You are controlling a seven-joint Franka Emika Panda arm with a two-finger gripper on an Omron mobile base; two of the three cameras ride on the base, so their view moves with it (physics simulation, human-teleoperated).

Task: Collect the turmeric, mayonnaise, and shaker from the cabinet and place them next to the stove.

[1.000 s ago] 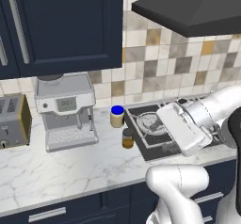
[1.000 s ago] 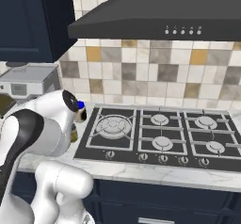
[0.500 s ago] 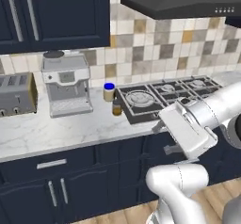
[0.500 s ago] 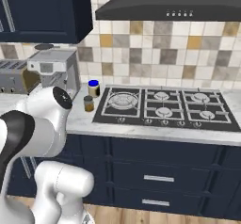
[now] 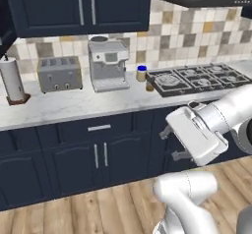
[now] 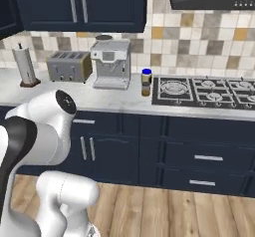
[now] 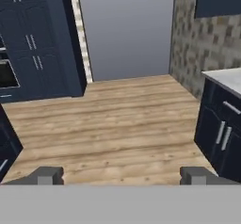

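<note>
A navy kitchen with a marble bench [image 5: 74, 105] running beneath wall cabinets [image 5: 78, 4], one door standing open at the left; we see a toaster [image 5: 60, 73], an espresso machine [image 5: 109, 65] and a paper-towel roll [image 5: 12, 79] lined along the tiled wall, and the stove [image 5: 197, 78] at the far end. Two of the wanted items stand together on the bench just beside the stove's edge, which we take as deliveries already made: the blue-lidded mayonnaise [image 6: 146, 75] at the back and the small dark-lidded turmeric [image 6: 145, 90] touching or nearly touching it in front; we cannot pick out the shaker on the bench, so we judge it is yet to be fetched. The gripper [image 7: 121, 175] points away from the bench, over wooden floor [image 7: 117, 138]; its fingers [image 7: 46, 175] stand spread wide, holding and touching nothing.
</note>
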